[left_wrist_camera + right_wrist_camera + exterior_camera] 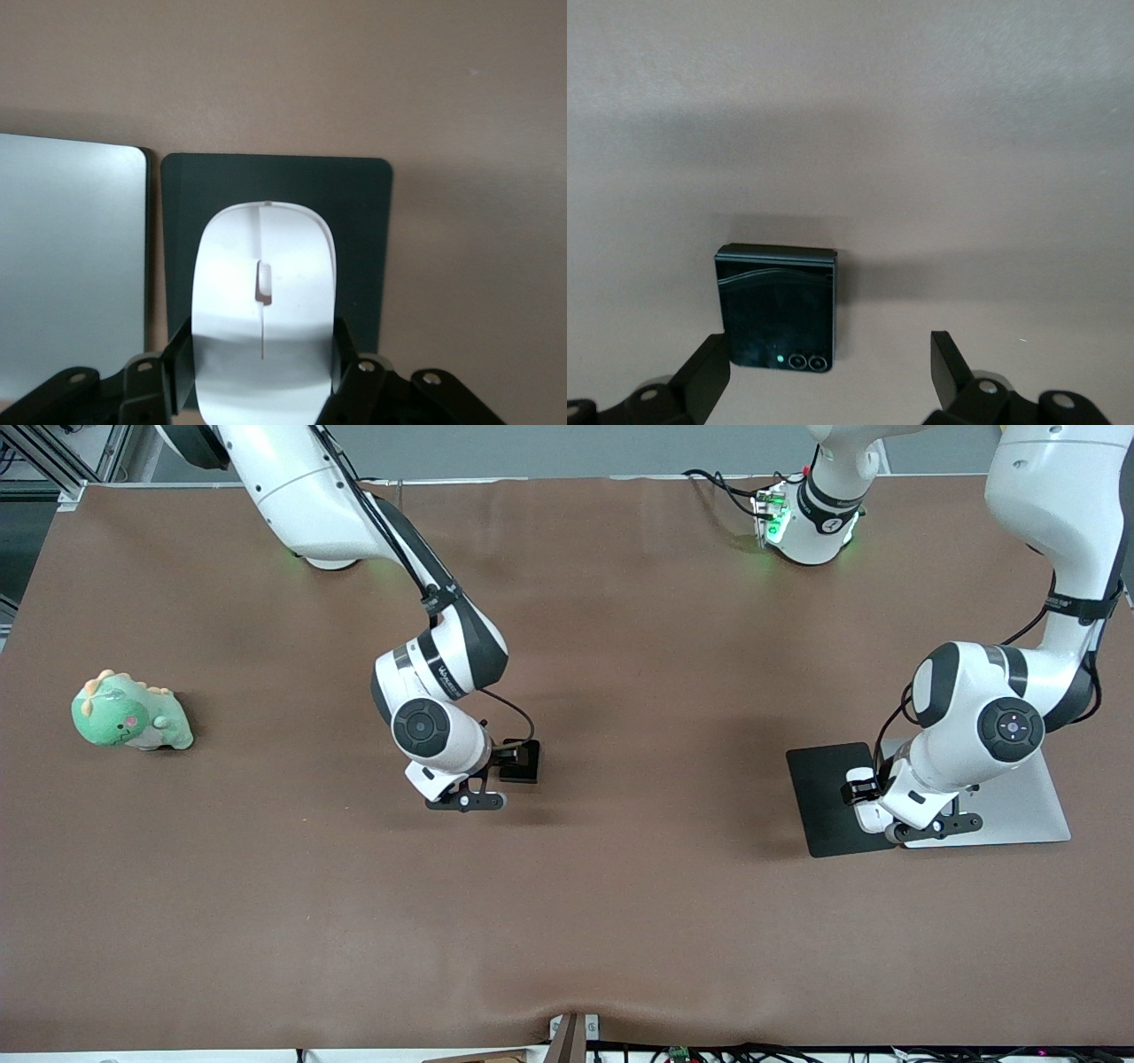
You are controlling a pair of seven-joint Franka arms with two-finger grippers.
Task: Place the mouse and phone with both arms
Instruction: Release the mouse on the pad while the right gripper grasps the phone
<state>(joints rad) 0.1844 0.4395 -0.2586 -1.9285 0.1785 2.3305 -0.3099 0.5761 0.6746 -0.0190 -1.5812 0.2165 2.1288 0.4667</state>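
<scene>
The left claw (262,376) grips the mouse (263,310), a smooth white oval shell with a thin grey seam and a small wheel slot; its black fingers (180,367) press against the mouse's two flanks. The mouse sits over the mouse pad (828,797), a matte, near-black rectangle with rounded corners, though contact with it cannot be judged. Just beside the pad lies a pale grey metal plate (1028,806), flat and dull-sheened, toward the left arm's end of the bench (620,921).

The right claw (830,376) is spread wide and holds nothing. It hangs low over the brown, cloth-like bench with the phone (778,307) lying flat near one finger: a glossy black, nearly square slab with two ringed lenses. A soft green dinosaur toy (130,713) sits toward the right arm's end.
</scene>
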